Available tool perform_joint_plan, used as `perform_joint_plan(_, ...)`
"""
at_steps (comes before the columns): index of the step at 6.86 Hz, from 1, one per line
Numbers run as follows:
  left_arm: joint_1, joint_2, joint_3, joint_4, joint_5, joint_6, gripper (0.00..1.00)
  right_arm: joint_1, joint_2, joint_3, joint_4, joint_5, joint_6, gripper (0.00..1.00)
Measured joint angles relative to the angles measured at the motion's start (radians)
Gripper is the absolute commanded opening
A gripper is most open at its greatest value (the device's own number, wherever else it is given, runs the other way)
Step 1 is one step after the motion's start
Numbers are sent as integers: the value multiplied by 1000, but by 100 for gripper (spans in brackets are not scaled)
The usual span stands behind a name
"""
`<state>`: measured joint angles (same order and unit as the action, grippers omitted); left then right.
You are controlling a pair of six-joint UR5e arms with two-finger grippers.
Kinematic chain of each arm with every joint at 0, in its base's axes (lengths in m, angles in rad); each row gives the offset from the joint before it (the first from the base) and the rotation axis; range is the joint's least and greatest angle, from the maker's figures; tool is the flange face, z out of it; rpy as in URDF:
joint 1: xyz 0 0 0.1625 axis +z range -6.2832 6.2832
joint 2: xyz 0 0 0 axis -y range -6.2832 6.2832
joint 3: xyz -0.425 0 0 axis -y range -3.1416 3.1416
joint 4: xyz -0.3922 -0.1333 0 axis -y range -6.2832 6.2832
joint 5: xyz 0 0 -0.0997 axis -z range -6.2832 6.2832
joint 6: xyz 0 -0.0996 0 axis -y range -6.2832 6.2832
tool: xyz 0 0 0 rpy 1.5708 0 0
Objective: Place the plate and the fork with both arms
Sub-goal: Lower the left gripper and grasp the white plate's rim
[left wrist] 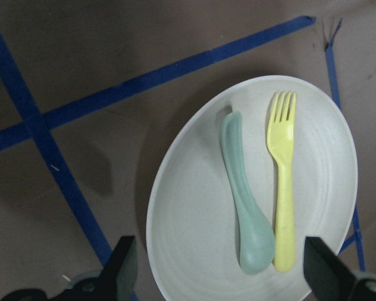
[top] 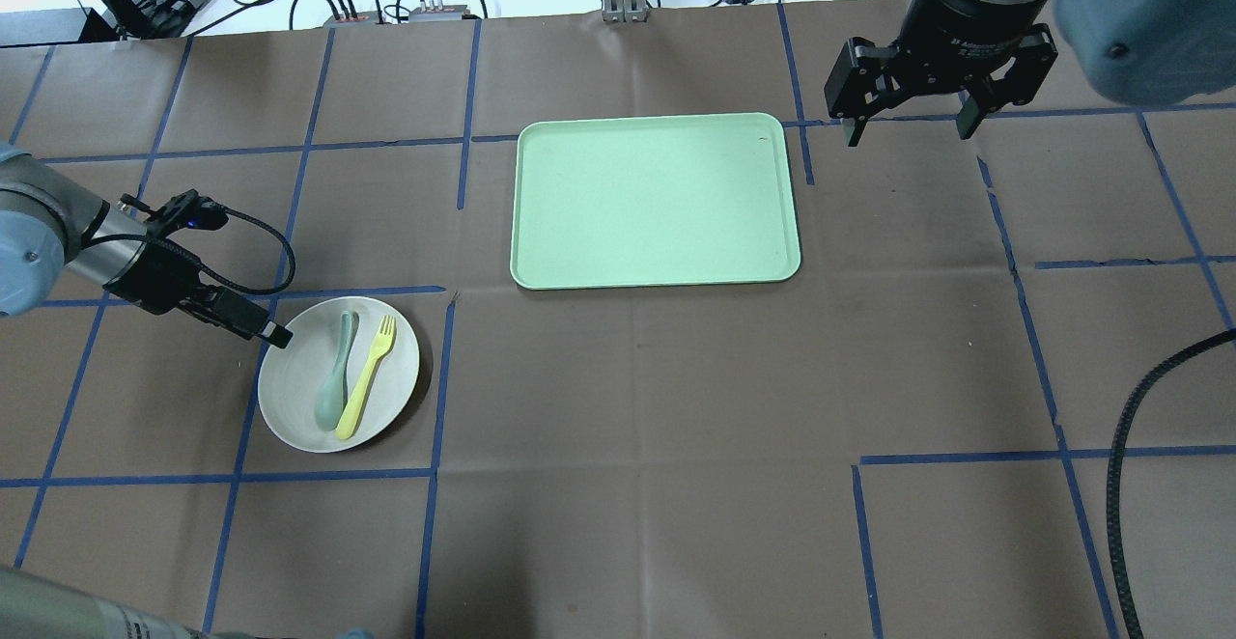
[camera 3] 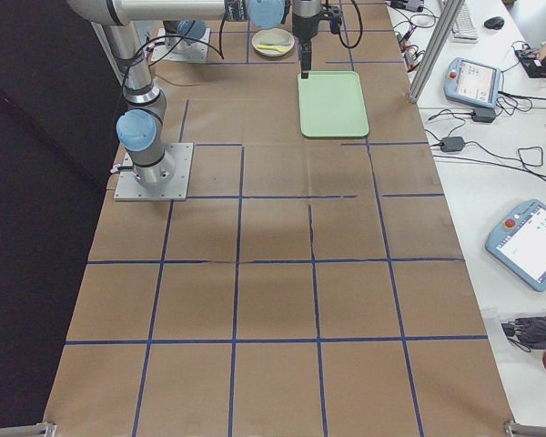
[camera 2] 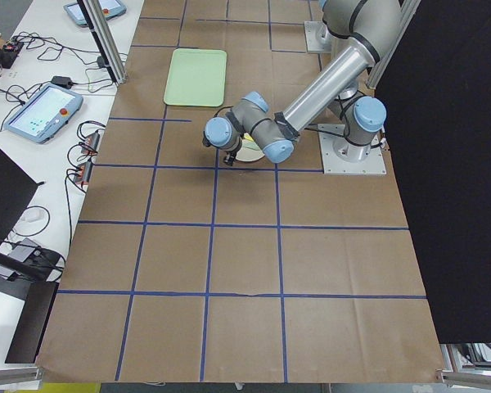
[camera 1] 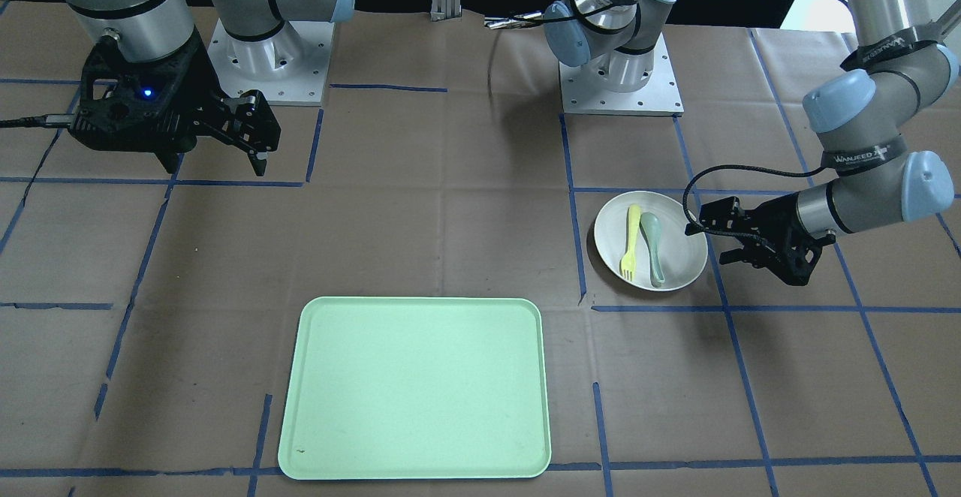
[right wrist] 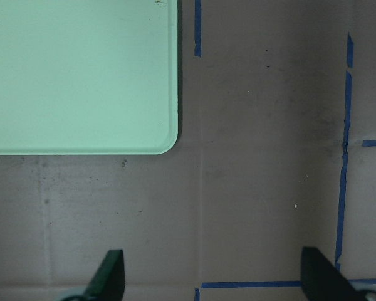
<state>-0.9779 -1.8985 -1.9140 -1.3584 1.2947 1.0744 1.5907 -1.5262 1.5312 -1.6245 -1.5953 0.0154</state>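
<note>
The off-white plate (top: 290, 393) sits on the table at my left and also shows in the front view (camera 1: 679, 245). On it lie the pale-yellow fork (top: 367, 378) and a grey-green spoon (top: 335, 374), side by side. My left gripper (top: 270, 332) is open, low at the plate's rim, holding nothing. In the left wrist view its fingers (left wrist: 122, 266) stand wide apart, with the plate (left wrist: 194, 213) and the fork (left wrist: 283, 188) ahead of them. My right gripper (top: 903, 132) is open and empty, above the table.
A rectangular light-green tray (top: 657, 200) lies bare at the table's middle; its corner shows in the right wrist view (right wrist: 81, 75). My right gripper hangs just beyond its far right corner. Blue tape lines cross the brown table cover. Cables lie along the far edge.
</note>
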Motion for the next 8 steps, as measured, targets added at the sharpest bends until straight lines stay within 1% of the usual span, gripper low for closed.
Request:
perform_joint_plan(1,19,-30,-1,0,-1,29,93,0,0,0,0,0,0,100)
perform_joint_plan(2,32,-48,-2,-1,-11,40,83,0,0,0,0,0,0,100)
perform_joint_plan(4,41,-59,-9,-6,-39,41,52,0,1,0,0,0,0,100)
perform_joint_plan(6,42,-61,-11,-7,-43,40,23,0,0,0,0,0,0,100)
perform_joint_plan(7,42,-62,-11,-9,-43,39,19,0,0,0,0,0,0,100)
perform_joint_plan(8,42,-62,-11,-12,-43,38,17,0,0,0,0,0,0,100)
